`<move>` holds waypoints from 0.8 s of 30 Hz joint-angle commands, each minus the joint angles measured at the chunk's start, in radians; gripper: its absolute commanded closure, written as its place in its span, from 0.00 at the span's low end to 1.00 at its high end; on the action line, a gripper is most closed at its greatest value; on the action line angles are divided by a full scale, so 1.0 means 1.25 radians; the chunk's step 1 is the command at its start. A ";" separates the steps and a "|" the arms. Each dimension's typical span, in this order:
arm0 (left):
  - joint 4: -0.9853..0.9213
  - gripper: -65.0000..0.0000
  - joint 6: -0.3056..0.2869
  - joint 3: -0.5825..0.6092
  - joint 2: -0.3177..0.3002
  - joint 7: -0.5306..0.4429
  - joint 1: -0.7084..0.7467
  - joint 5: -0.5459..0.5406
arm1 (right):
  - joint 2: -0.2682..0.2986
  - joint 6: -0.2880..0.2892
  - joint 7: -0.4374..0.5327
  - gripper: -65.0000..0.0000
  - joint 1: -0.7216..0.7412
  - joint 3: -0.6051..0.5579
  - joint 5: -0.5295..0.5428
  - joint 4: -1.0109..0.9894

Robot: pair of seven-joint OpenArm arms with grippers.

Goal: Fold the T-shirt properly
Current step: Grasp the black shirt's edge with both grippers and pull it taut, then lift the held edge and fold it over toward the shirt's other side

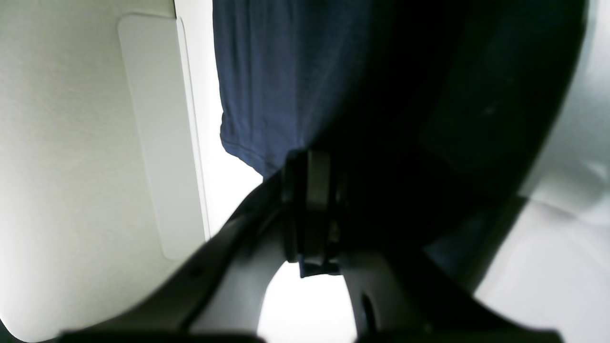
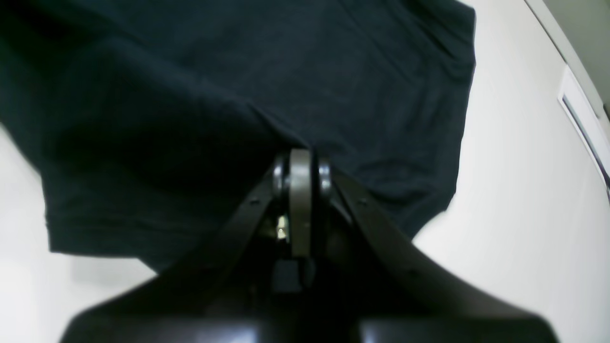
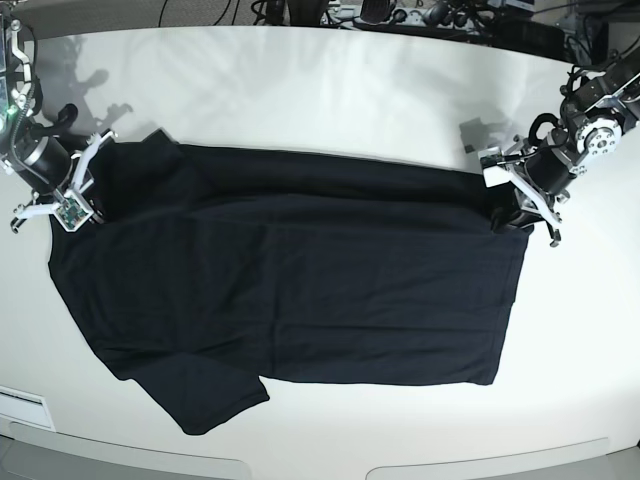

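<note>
Both hands clamped on T-shirt [image 3: 300, 280]; left hand [image 3: 508, 205]; right hand [image 3: 92, 200]

White table [image 3: 330, 90]: cables [image 3: 400, 15] bunched beyond far edge; white label [image 3: 22, 405] on near left corner; pale rounded panels [image 3: 480, 462] along near edge.

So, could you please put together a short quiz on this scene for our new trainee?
1. True or false: the T-shirt lies spread out on the table.
2. Which does the right gripper grip: (a) nothing, (b) the shirt fabric, (c) the table edge?
3. In the base view, on which side of the picture is the left gripper?

Key
1. True; it is spread wide, with a sleeve at the near left.
2. (b); its jaws are shut on the fabric, as are the left one's.
3. The right side, at the shirt's edge.
</note>
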 commanded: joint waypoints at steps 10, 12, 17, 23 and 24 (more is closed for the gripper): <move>-0.008 1.00 0.095 -0.008 -0.001 0.006 -0.012 0.004 | 0.014 -0.089 0.018 1.00 0.138 -0.091 -0.019 -0.115; -0.031 1.00 0.096 -0.011 0.021 0.005 -0.012 -0.001 | 0.013 -0.089 0.018 1.00 0.161 -0.097 -0.018 -0.136; -0.095 0.68 0.173 -0.040 0.081 0.005 -0.012 -0.068 | 0.014 -0.131 -0.019 0.50 0.200 -0.097 -0.011 -0.144; -0.110 0.66 0.315 -0.045 0.103 0.006 -0.011 -0.105 | 0.014 -0.180 -0.060 0.49 0.201 -0.097 -0.001 -0.143; -0.109 0.77 0.334 -0.045 0.103 0.006 -0.011 -0.105 | 0.014 -0.187 -0.067 0.58 0.201 -0.096 0.012 -0.143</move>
